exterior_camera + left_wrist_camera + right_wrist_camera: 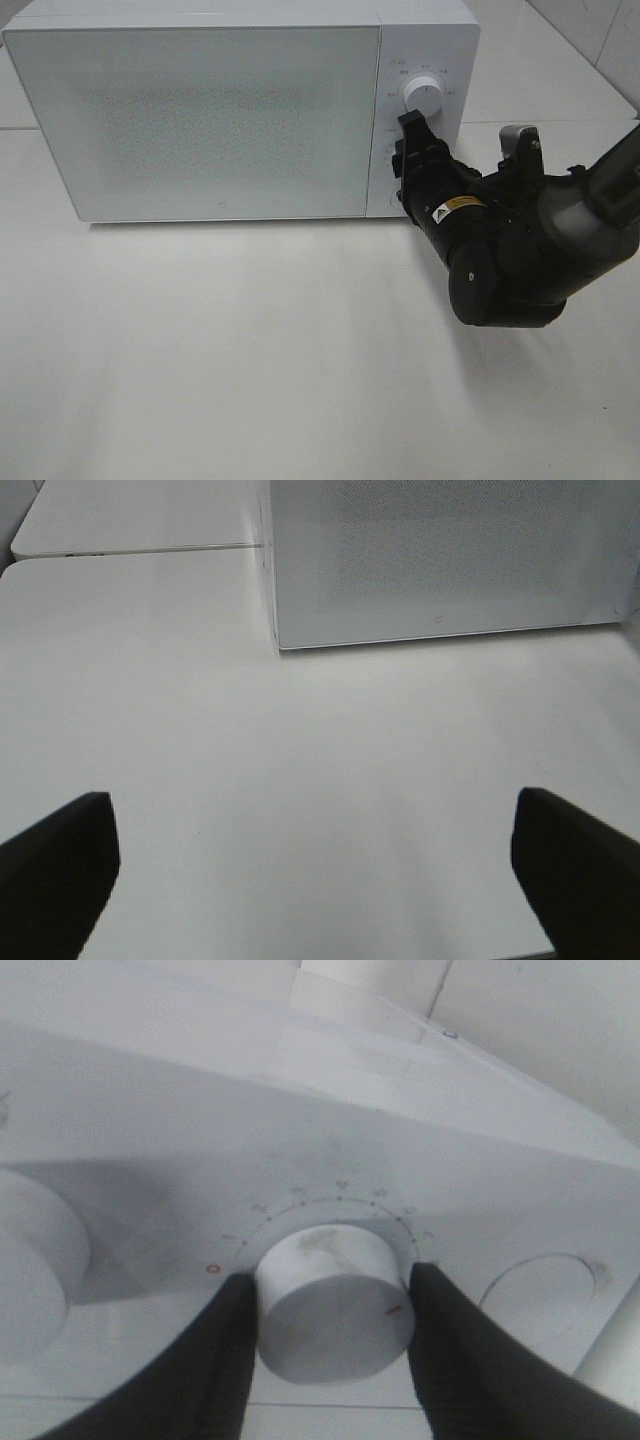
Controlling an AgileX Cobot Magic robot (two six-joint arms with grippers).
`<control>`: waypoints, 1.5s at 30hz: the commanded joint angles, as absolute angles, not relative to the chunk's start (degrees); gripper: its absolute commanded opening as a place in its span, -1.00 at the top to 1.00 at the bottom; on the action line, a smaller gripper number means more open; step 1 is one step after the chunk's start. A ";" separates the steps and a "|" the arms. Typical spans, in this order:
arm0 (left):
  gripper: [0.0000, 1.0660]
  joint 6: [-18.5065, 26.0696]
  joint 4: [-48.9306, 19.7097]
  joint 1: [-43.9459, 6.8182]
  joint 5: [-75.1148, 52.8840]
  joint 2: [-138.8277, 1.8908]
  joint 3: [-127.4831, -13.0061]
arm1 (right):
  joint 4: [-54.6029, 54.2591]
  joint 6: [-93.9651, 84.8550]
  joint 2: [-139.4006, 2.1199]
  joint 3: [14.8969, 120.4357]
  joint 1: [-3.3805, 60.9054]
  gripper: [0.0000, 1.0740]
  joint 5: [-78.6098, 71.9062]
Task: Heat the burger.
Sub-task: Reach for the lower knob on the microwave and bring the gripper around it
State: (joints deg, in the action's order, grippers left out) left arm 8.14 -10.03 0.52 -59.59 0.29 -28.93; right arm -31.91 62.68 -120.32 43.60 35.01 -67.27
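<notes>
My right gripper (332,1290) clamps the microwave's (250,15) lower numbered dial (335,1325); my left gripper (312,810) hangs wide open above the table (300,740). The burger is unseen, perhaps behind the closed door (200,110).

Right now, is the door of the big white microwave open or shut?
Shut. The speckled grey door of the white boxy microwave sits flush with its control panel, no gap showing.
</notes>
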 commanded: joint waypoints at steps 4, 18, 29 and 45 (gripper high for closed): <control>-0.88 7.96 -10.03 0.69 -59.07 1.32 -28.99 | -17.25 80.04 -120.15 45.66 36.55 1.00 -68.98; -0.88 7.96 -10.03 0.69 -59.07 1.32 -28.99 | -17.02 89.73 -120.15 45.66 36.55 1.00 -72.42; -0.88 7.96 -10.03 0.69 -59.07 1.32 -28.99 | -21.14 85.08 -120.15 45.66 36.55 0.98 -72.59; -0.88 7.96 -10.03 0.69 -59.07 1.32 -28.99 | -28.93 83.65 -120.15 45.66 36.55 0.68 -74.03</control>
